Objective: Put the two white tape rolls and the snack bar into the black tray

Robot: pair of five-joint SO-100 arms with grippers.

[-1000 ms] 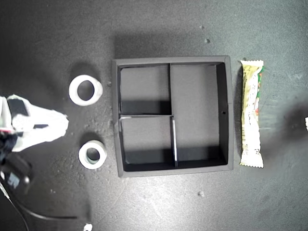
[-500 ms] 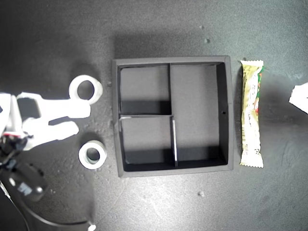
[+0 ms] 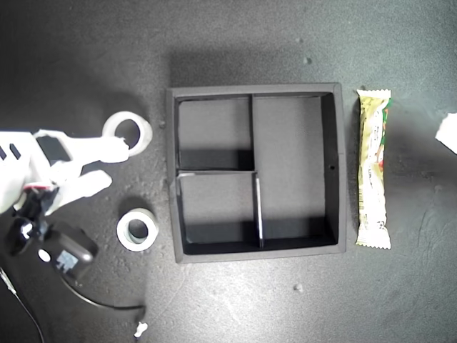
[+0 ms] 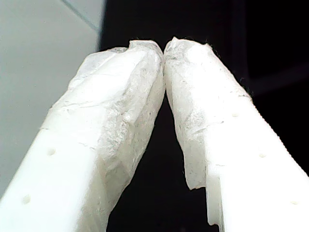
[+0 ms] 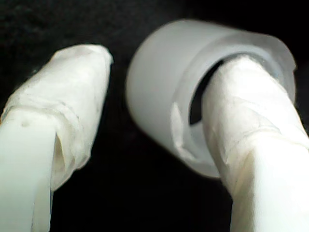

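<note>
Second claw (image 3: 114, 166) spread, finger now inside wide tape roll (image 3: 127, 133), first claw (image 4: 164, 48) closed.

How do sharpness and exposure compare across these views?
Exterior view: evenly lit and sharp, the black tray walls casting inner shadows. First wrist view: my first gripper fairly sharp against black. Second wrist view: soft focus, the tape roll blurred.

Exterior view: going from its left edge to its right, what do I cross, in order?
My second gripper with one finger in the wider tape roll → black tray → snack bar → white tip of an arm at the right edge.
</note>
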